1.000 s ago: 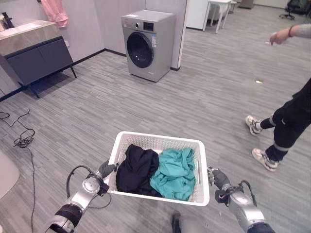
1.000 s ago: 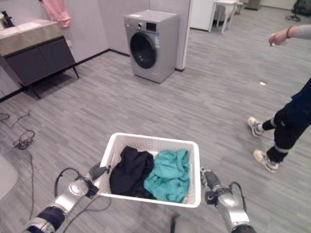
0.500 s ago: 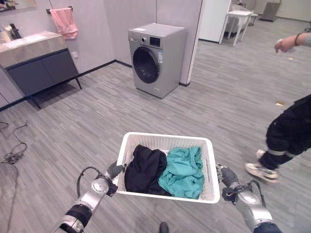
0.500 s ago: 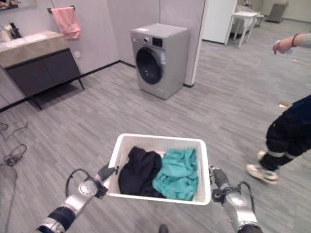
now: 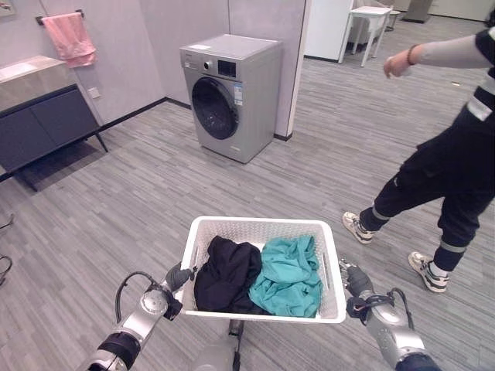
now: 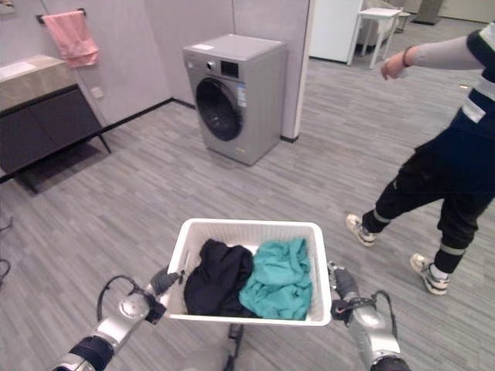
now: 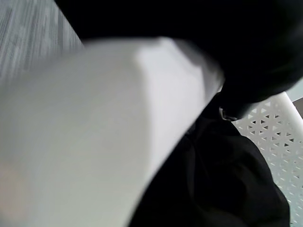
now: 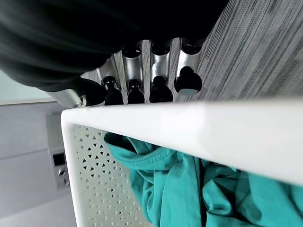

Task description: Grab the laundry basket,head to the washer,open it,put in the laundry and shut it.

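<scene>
Right wrist view: right hand (image 8: 151, 71) fingers curl under laundry basket (image 8: 189, 127) rim; left hand (image 5: 176, 276) grip unclear.

I count one basket (image 5: 203, 240) with two garments in it: one black (image 5: 223, 273), one teal (image 5: 289, 276). My two hands are on it, the left hand (image 5: 177, 277) at its left edge and the right hand (image 5: 355, 280) at its right edge. On the floor I count one washer (image 5: 230, 95), one dark cabinet (image 5: 45, 124), one white table (image 5: 367, 18) and one person (image 5: 445, 162). One pink towel (image 5: 69, 36) hangs on the wall.
</scene>
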